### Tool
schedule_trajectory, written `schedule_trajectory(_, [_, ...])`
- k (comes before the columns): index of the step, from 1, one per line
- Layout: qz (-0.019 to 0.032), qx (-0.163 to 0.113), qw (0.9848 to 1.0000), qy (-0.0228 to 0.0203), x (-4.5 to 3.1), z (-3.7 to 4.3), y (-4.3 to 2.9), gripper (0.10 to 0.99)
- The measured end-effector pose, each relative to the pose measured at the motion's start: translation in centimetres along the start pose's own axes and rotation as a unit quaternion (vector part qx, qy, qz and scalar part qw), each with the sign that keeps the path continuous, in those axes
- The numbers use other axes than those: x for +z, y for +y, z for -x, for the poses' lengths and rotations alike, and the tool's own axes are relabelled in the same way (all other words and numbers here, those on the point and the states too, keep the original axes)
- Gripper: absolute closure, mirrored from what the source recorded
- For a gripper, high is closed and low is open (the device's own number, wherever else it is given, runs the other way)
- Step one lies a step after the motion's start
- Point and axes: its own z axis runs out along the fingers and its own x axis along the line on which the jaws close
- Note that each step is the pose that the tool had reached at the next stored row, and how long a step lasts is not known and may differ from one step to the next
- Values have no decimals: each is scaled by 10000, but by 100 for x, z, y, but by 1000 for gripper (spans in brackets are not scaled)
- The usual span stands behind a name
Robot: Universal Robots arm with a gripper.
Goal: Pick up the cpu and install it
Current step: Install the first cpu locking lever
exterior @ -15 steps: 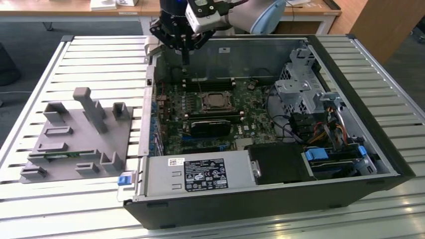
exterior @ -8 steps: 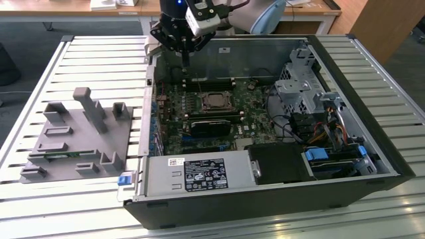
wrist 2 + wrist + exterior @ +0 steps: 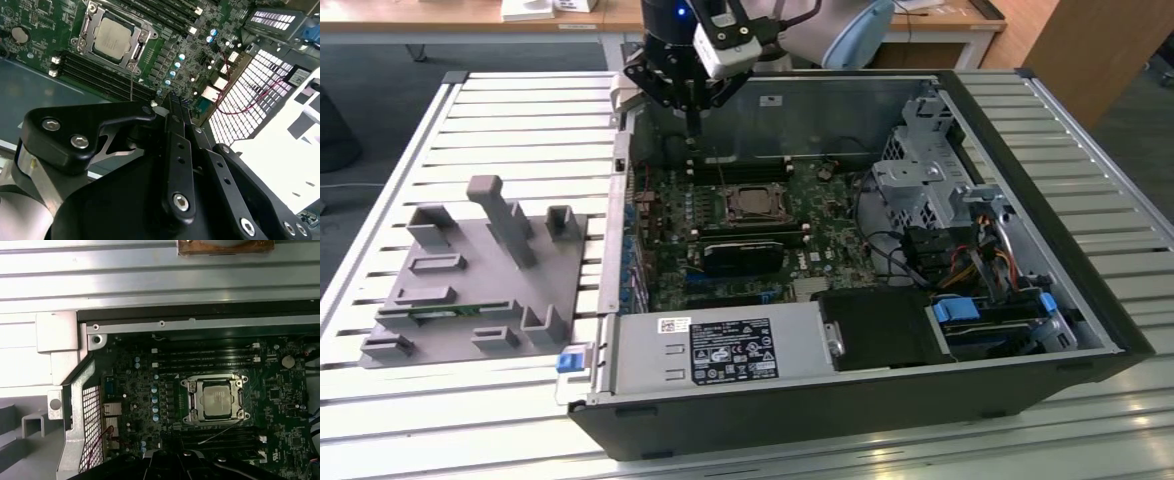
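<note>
- So, the small flat square cpu with the shiny silver-grey metal top (image 3: 217, 398) is already sitting in the metal-framed socket on the green motherboard (image 3: 285, 425); you can see it in both wrist views (image 3: 113, 38) and, tinier, in the exterior view (image 3: 751, 203).
- The black multi-link gripper (image 3: 692, 112) hangs over the far edge of the open black and grey computer case (image 3: 1067, 330), up above the board and well clear of the chip. In the second wrist view its fingers (image 3: 175, 107) look pressed together with nothing between them, so closed and empty as far as I can tell.
- Long black memory slots (image 3: 205, 359) run along both sides of the socket, and a row of little blue-topped capacitors (image 3: 155, 400) sits just beside it.
- A thin pale wire (image 3: 220, 432) lies across the slots near the socket.
- A red cable (image 3: 240, 102) loops by the perforated metal rear panel (image 3: 250, 95).
- Inside the case there's also a black heatsink-like block (image 3: 740, 255) near the socket, a silver drive cage (image 3: 921, 180) and a grey power supply with a white printed label (image 3: 720, 350). Print's too small to read.
- A grey plastic fixture tray with upright posts (image 3: 467, 270) sits on the slatted metal table (image 3: 520, 130), on the exterior view's left of the case.
</note>
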Motion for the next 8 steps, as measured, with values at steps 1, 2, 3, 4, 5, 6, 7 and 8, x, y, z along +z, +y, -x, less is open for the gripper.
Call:
schedule_trajectory(1, [0,0,10000,0,16,-1,5,965])
schedule_trajectory(2, [-2,0,10000,0,31,-2,9,965])
schedule_trajectory(3, [-3,0,10000,0,46,-2,11,965])
schedule_trajectory(4, [-4,0,10000,0,61,-2,13,965])
schedule_trajectory(5, [-6,0,10000,0,77,-3,16,965])
schedule_trajectory(6, [-7,0,10000,0,94,-4,18,965])
schedule_trajectory(7, [-9,0,10000,0,110,-4,21,965])
schedule_trajectory(8, [-14,0,10000,0,127,-4,26,965])
